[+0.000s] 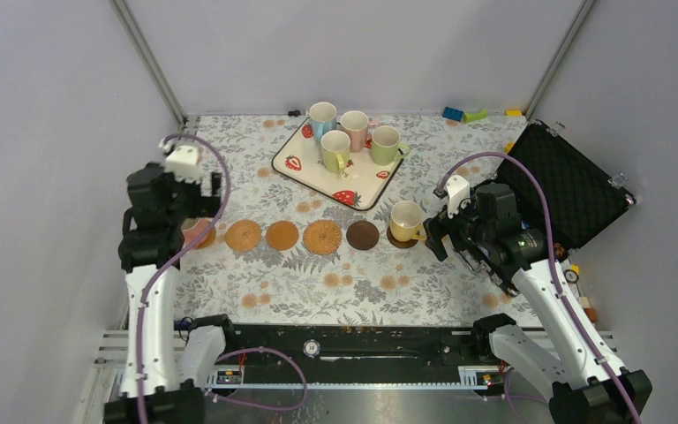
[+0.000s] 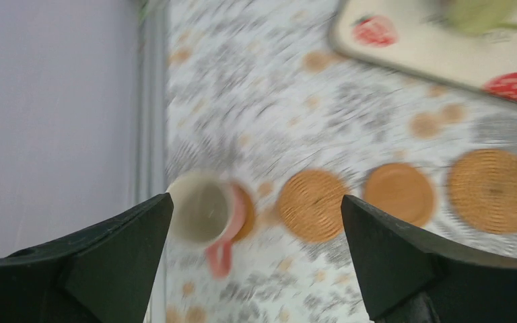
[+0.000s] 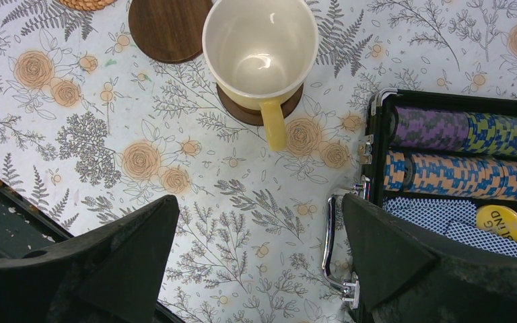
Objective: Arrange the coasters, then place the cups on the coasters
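Six coasters lie in a row across the cloth. A pink cup (image 1: 196,231) stands on the leftmost one, and a yellow cup (image 1: 406,219) on the dark rightmost one (image 3: 242,111). Bare between them are a woven coaster (image 1: 243,235), a tan one (image 1: 282,235), a second woven one (image 1: 322,237) and a dark brown one (image 1: 363,235). Several more cups (image 1: 335,150) stand on the tray. My left gripper (image 2: 256,202) hangs open above the pink cup (image 2: 205,212), holding nothing; its view is blurred. My right gripper (image 3: 259,202) is open and empty, just right of the yellow cup (image 3: 259,50).
The strawberry-print tray (image 1: 366,190) sits at the back centre. An open black case (image 1: 565,190) with poker chips (image 3: 458,175) lies at the right, close to my right fingers. Toy blocks (image 1: 463,114) lie at the back edge. The left wall is close beside the pink cup.
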